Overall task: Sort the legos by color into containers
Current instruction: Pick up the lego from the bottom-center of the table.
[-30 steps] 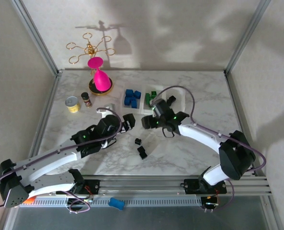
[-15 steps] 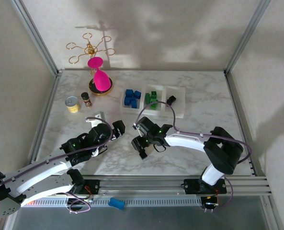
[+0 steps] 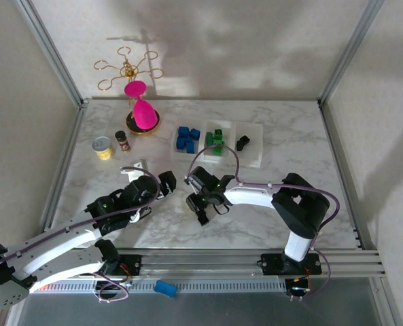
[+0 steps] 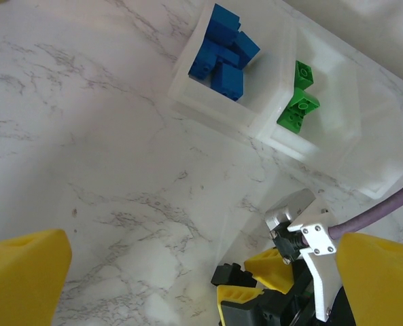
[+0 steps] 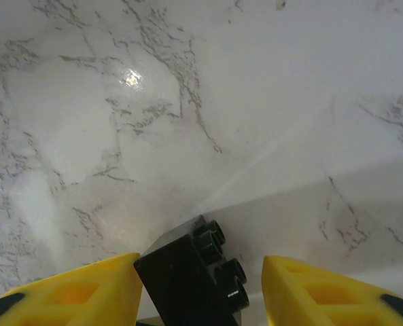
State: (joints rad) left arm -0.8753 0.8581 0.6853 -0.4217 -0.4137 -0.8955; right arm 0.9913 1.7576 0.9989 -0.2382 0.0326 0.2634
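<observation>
Right gripper [image 3: 200, 209] is straddling a small black studded plastic brick [image 5: 187, 272] on the marble table [image 3: 289, 136], low in the centre of the overhead view.

Its yellow fingers [image 5: 72, 288] are standing part open on either side of the brick: the finger at frame left is touching it and a sliver of gap is showing at the other, so nothing is clamped. At the upper centre of the overhead view, well apart from that brick, the clear whitish three-compartment plastic tray [image 3: 254, 155] is sitting flat. Its left compartment is holding a heap of blue bricks [image 4: 223, 53], the middle one green bricks [image 4: 298, 102], and the right one a single black brick [image 3: 242, 142]. Just left of the right gripper, the left gripper [image 3: 167, 182] is hovering with jaws spread wide, grasping nothing.
</observation>
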